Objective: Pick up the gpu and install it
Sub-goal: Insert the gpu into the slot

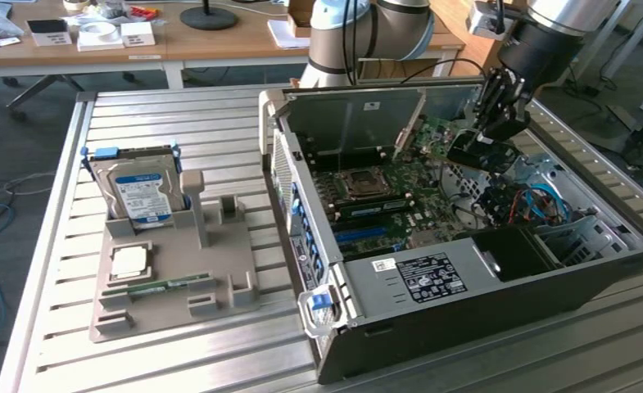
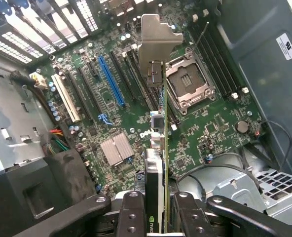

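Clenching the gpu from both sides, your fingers had the card pinned on edge between them, gripped at the end nearest the wrist. You could see its black face and thin green board running away from the fingers, with the silver bracket at the far end.

You held the card inside the open computer case, over the green motherboard. In the wrist view it lay along the dark expansion slots, between the blue slot on one side and the empty processor socket on the other. A small silver heatsink sat on the board close to the held end. Whether the card's lower edge touched a slot, you could not tell.

From the exterior view, your arm came down into the case at its far end, on the exterior view's right.

Out on the slotted metal desk, well apart from the case on the exterior view's left, a grey tray carried a hard drive standing upright with its blue and white label facing out. A narrow green memory stick stood on its long edge nearer the tray's front edge.
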`<state>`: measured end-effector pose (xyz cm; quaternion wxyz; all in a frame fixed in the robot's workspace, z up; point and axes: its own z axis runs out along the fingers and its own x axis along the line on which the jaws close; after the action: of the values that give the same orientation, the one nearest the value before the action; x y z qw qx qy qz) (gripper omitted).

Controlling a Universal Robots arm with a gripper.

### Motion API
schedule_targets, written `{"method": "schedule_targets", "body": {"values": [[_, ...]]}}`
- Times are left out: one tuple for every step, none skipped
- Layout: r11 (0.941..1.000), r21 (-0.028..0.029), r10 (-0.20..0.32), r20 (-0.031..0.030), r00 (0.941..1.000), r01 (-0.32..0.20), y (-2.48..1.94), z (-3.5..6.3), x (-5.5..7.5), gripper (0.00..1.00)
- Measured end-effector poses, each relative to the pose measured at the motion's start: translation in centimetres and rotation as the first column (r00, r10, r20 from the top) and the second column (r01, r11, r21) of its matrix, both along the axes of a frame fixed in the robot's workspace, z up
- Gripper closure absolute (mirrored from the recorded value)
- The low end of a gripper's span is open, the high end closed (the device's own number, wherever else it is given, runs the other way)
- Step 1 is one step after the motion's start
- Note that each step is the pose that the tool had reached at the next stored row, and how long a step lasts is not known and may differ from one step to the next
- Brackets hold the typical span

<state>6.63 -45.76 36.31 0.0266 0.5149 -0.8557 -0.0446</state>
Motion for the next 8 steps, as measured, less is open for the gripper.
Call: {"method": "schedule_targets", "body": {"values": [[1.0000, 0.0000, 0.000, 0.0000, 1.0000, 0.000, 0.00, 0.00, 0.00, 0.73], [1.0000, 0.0000, 0.000, 0.0000, 1.0000, 0.000, 0.00, 0.00, 0.00, 0.73], [1.0000, 0.0000, 0.000, 0.0000, 1.0000, 0.000, 0.00, 0.00, 0.00, 0.73], [1.0000, 0.0000, 0.000, 0.0000, 1.0000, 0.000, 0.00, 0.00, 0.00, 0.73], [1.0000, 0.0001, 0.001, 0.0000, 1.0000, -0.001, 0.00, 0.00, 0.00, 0.73], [1.0000, 0.0004, 0.002, 0.0003, 1.0000, -0.002, 0.00, 0.00, 0.00, 0.73], [1.0000, 0.0007, 0.005, 0.0010, 1.0000, -0.005, 0.00, 0.00, 0.00, 0.73], [1.0000, 0.0012, 0.010, 0.0017, 1.0000, -0.010, 0.00, -0.01, 0.01, 0.73]]}}
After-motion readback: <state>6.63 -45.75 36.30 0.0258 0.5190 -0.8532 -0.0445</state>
